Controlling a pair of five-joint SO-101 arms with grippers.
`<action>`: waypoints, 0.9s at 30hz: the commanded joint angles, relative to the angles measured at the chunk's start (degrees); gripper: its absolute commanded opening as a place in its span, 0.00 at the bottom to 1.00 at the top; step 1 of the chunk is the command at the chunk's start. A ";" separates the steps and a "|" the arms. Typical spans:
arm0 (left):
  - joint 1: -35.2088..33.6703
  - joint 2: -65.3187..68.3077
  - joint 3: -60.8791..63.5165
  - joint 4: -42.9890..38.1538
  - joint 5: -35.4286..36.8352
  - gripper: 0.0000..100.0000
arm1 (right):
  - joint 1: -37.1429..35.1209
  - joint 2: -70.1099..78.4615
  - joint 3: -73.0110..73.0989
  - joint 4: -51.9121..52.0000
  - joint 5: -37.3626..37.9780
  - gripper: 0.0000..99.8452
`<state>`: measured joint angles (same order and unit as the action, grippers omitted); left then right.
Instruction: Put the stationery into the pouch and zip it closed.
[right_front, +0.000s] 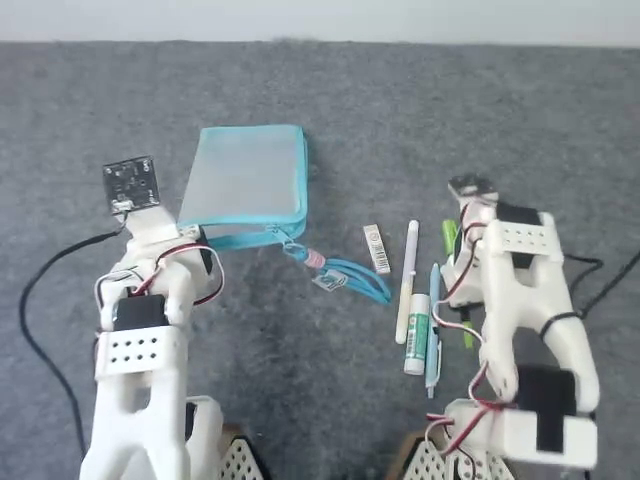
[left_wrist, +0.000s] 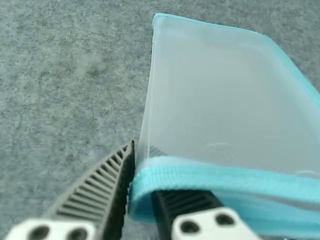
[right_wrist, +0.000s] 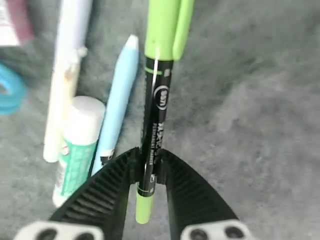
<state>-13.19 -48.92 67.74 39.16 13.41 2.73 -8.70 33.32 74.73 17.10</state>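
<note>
Marker (right_wrist: 155, 100) in right jaws, pouch (left_wrist: 215, 100) in left jaws.

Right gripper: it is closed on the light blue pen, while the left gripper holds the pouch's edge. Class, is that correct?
No. The right wrist view shows the right gripper closed on the green marker; the light blue pen lies free beside it. The rest holds.

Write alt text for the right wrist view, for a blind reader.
The right gripper is closed on a green marker. Beside it on the grey carpet lie a light blue pen, a glue stick and a white pen.
</note>
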 joint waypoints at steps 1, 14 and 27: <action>1.93 0.88 -0.31 -1.76 2.20 0.01 | -3.56 -10.15 -5.36 4.70 1.23 0.01; 7.47 0.97 4.70 -11.08 2.29 0.01 | -36.26 -30.11 -11.87 21.67 9.41 0.01; 9.58 0.97 6.81 -13.89 1.85 0.01 | -40.31 -10.95 -23.38 22.55 3.25 0.01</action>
<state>-4.31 -48.92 75.12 26.95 14.37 -39.38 -25.58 17.49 96.70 22.37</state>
